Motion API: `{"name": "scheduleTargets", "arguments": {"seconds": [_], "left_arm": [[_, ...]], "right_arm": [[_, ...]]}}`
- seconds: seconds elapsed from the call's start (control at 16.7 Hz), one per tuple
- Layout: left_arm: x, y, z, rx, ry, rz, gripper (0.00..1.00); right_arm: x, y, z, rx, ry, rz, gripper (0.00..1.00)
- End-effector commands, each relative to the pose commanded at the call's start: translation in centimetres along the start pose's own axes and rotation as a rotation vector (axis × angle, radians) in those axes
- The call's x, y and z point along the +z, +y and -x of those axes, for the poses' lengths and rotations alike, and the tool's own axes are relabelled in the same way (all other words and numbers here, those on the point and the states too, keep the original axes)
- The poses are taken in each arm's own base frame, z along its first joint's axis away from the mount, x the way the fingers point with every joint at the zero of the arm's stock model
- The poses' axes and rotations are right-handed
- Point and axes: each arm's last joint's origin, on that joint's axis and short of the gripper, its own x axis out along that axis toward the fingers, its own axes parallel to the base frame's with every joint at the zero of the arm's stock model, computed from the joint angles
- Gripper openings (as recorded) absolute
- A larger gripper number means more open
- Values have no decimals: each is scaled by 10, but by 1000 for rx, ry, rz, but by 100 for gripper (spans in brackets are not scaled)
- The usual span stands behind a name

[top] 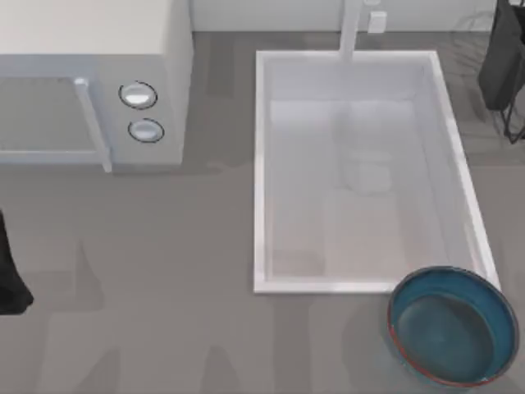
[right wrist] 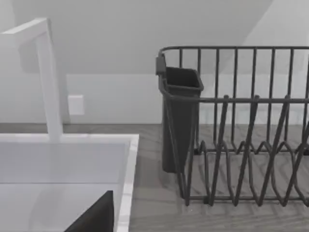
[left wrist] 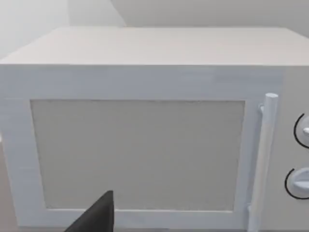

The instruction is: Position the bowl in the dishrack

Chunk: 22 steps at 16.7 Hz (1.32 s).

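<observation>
The bowl [top: 452,325], glossy blue-teal with a thin reddish-brown rim, sits upright on the grey counter at the front right, just past the sink's near right corner. The dishrack [top: 506,66] is a black wire frame with a dark panel at the far right edge; in the right wrist view the dishrack [right wrist: 241,130] stands empty beyond the sink, with a dark cup holder at its end. A dark part of my right gripper [right wrist: 96,216] juts in low, well short of the rack. My left gripper [left wrist: 96,216] faces the microwave door, and my left arm [top: 10,275] rests at the left edge.
A white sink basin [top: 262,164] with a tall faucet [top: 351,29] fills the middle right. A white microwave [top: 90,82] with a bar handle and two knobs stands at the back left. Open grey counter lies in front of both.
</observation>
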Motion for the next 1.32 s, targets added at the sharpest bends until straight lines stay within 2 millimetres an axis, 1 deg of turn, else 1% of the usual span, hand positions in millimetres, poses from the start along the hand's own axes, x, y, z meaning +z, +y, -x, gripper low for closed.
{"name": "scheduleTargets", "arguments": {"seconds": [0.18, 0.3, 0.42, 0.54, 0.72, 0.9, 1.02, 1.14, 1.32], "left_arm": [[0, 0, 0, 0, 0, 0, 100], [0, 0, 0, 0, 0, 0, 100], [0, 0, 0, 0, 0, 0, 100], [0, 0, 0, 0, 0, 0, 100], [0, 0, 0, 0, 0, 0, 100], [0, 0, 0, 0, 0, 0, 100], [0, 0, 0, 0, 0, 0, 100], [0, 0, 0, 0, 0, 0, 100], [0, 0, 0, 0, 0, 0, 100]], "right_arm": [[2, 0, 0, 3, 13, -3, 100], [11, 2, 0, 18, 66, -17, 100], [25, 5, -3, 41, 165, -37, 100], [40, 9, -9, 66, 320, -61, 100], [55, 19, -29, 90, 647, -87, 100], [61, 33, -58, 85, 1003, -91, 100], [63, 44, -77, 69, 1200, -80, 100], [66, 54, -93, 48, 1347, -62, 100], [68, 68, -113, 14, 1499, -29, 100]]}}
